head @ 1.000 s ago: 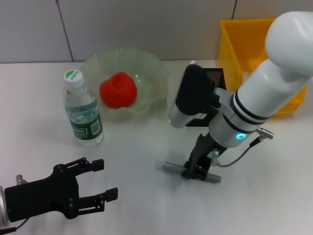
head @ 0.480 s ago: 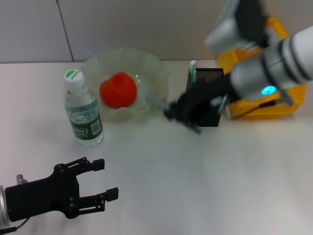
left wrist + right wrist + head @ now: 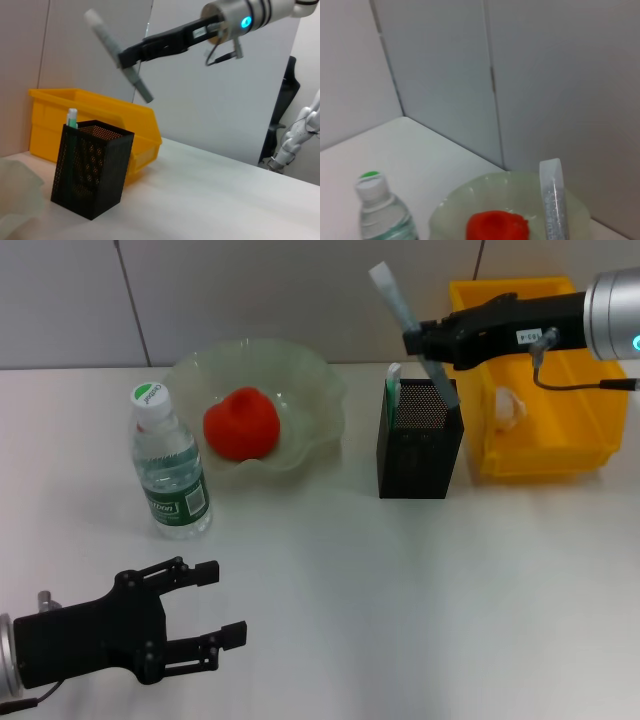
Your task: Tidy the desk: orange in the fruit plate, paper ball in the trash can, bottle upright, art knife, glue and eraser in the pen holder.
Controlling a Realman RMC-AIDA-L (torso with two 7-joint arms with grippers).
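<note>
One long grey art knife (image 3: pixel 412 332) hangs tilted just above the pen holder (image 3: pixel 419 440), lower end aimed at its open mouth. The right gripper (image 3: pixel 420 340) has its fingers clamped on the knife's middle. The left gripper (image 3: pixel 222 620), fingers spread, sits far off, low over the tabletop (image 3: pixel 420 600).

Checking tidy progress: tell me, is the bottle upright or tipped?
Upright: the bottle stands on the desk, cap on top, beside the fruit plate.

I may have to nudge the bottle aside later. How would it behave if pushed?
The bottle stands upright, tall and narrow, so a high push would likely tip it. It looks nearly full, so probably fairly heavy. On its side, its round body might roll.
</note>
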